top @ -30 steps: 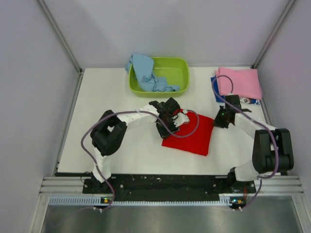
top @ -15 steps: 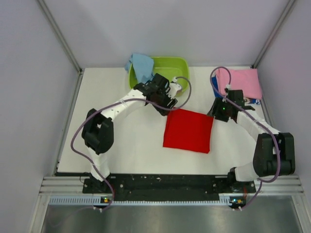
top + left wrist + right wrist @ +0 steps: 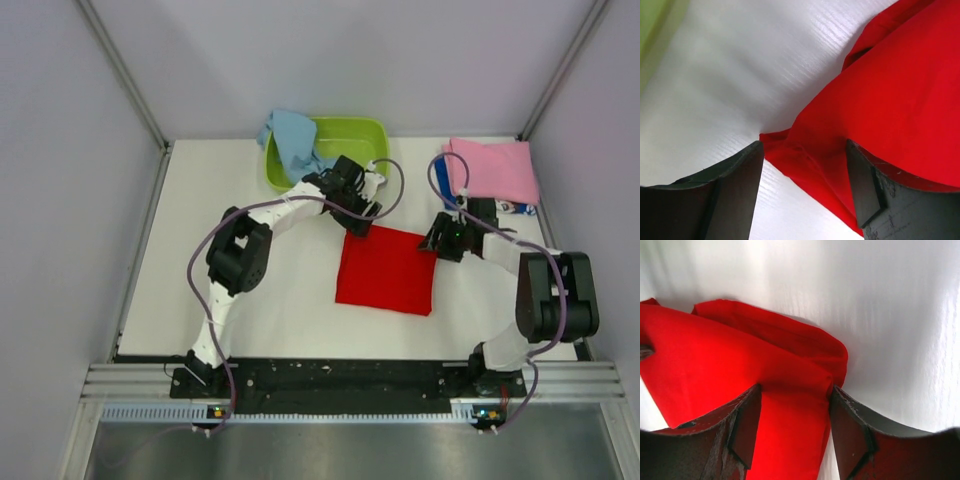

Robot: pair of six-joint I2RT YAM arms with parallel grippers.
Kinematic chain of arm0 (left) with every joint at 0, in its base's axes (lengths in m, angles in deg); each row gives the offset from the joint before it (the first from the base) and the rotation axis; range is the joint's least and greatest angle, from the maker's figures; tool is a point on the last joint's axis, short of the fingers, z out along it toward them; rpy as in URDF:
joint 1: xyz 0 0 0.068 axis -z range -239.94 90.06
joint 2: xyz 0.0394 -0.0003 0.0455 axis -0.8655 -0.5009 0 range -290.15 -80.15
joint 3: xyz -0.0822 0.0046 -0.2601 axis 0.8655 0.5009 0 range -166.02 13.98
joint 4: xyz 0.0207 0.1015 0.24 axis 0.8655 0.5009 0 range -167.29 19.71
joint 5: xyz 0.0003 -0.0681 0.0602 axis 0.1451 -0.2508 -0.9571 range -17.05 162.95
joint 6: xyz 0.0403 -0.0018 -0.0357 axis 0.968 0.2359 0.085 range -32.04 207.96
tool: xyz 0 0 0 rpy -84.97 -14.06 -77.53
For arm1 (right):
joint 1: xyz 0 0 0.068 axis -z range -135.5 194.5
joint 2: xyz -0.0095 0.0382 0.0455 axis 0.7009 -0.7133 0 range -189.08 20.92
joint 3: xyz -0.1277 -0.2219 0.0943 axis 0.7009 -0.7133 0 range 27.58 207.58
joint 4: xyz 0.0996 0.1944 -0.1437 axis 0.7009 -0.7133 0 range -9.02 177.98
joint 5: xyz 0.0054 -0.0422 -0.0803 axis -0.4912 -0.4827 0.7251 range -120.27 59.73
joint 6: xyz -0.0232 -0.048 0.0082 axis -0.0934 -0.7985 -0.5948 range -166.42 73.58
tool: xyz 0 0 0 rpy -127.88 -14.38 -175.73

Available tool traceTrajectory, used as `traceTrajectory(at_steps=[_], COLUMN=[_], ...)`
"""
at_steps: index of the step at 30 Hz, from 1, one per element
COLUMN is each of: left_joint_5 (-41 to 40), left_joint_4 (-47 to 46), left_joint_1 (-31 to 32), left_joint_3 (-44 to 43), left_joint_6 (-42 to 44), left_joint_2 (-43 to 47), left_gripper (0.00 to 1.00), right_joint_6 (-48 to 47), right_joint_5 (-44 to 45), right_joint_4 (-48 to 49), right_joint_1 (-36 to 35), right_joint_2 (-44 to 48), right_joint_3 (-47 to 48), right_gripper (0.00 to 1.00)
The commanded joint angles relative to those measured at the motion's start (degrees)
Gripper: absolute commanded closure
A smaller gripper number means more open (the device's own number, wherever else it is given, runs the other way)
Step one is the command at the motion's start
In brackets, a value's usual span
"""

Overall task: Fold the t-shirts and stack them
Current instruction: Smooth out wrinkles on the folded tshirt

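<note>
Both spread, your left tool (image 3: 356, 218) and right tool (image 3: 437, 240) straddle the red t-shirt (image 3: 385, 272) at its far corners, likely for folding.

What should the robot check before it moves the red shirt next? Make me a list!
1. Red t-shirt folded and lying flat: ok.
2. Left gripper let go: ok, jaws apart on either side of the shirt's far left corner.
3. Right gripper let go: ok, jaws apart at the far right corner.
4. Fold edges lined up: not ok, a lower layer peeks out at the right corner.
5. Stack ready: ok, the pink t-shirt lies folded on the dark blue t-shirt.
6. All shirts folded: not ok, the light blue t-shirt hangs crumpled over the green basin.
</note>
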Motion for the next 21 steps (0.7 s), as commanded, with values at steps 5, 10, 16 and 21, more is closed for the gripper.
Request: traceTrajectory(at_steps=[5, 10, 16, 21], left_joint_5=[4.1, 1.0, 0.7, -1.3], left_joint_4=[-1.5, -0.2, 0.5, 2.7], left_joint_1=[-0.5, -3.1, -5.3, -5.6], left_joint_3=[-2.3, 1.2, 8.3, 7.2], left_joint_6=[-1.0, 0.1, 3.6, 3.8], left_joint_2=[-0.8, 3.0, 4.6, 1.4], left_gripper=[0.79, 1.0, 1.0, 1.0], right_joint_6=[1.2, 1.2, 2.3, 6.6], right_joint_5=[-4.8, -4.8, -10.3, -16.8], right_joint_4=[5.9, 6.1, 11.4, 18.9], right_joint_1=[0.3, 0.3, 0.3, 0.3], right_joint_2=[-5.4, -4.5, -6.7, -12.7], right_joint_3=[0.9, 0.3, -1.7, -2.1], right_gripper=[0.44, 0.43, 0.01, 0.03])
